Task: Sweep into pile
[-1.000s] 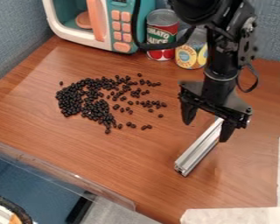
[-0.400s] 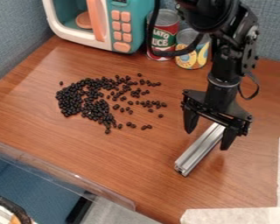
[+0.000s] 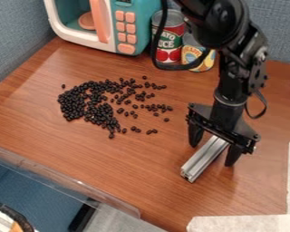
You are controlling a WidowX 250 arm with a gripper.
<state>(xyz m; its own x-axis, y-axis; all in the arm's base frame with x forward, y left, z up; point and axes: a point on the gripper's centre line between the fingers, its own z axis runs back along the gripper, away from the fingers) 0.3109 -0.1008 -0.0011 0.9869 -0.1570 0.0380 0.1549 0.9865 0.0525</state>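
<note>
The black gripper (image 3: pixel 213 153) hangs over the right part of the table, its two fingers spread open on either side of a silver metal bar (image 3: pixel 202 161). The bar lies slanted on the wood, its near end towards the front, its far end hidden beneath the gripper. Left of the gripper, small black beans (image 3: pixel 87 106) lie spread over the table, dense on the left and scattered loosely towards the right.
A toy microwave (image 3: pixel 105 27) stands at the back left, with a red can (image 3: pixel 169 38) and a yellow-labelled can (image 3: pixel 193 56) beside it. A clear plastic strip (image 3: pixel 69 181) borders the front left edge. White sheets (image 3: pixel 244 223) lie at the front right.
The gripper has come down and slightly towards the front, lower around the metal bar, its fingers still apart. Bar and beans have stayed put.
</note>
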